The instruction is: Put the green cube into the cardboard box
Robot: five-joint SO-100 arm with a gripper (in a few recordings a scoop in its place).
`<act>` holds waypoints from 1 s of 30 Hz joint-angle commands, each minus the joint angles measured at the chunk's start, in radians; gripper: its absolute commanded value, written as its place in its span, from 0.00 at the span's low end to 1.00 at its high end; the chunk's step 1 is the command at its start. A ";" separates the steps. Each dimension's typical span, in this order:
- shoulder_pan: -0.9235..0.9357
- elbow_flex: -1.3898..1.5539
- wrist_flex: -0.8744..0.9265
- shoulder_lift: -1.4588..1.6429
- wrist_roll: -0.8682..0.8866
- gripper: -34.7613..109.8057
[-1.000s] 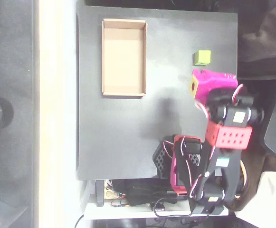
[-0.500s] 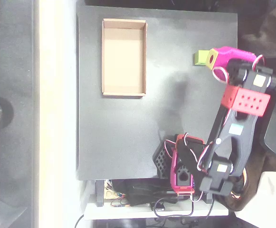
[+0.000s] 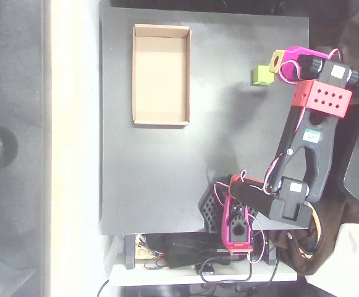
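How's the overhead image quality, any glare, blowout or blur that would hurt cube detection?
Overhead view: the pale strip left of the black board is blown out to near white; the board shows only soft haze and a faint arm shadow. The green cube and cardboard box contrast well, edges slightly soft; the claw beside the cube is mildly blurred.

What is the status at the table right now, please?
Gripper magenta, at the green cube, jaw state unclear. Cube on the black table, not lifted. Cardboard box empty, path clear.
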 commanded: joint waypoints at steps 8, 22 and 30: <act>0.000 -0.038 0.002 -0.118 0.005 0.48; -0.002 -0.038 -0.170 -0.268 0.005 0.48; -0.055 -0.021 -0.181 -0.299 0.005 0.48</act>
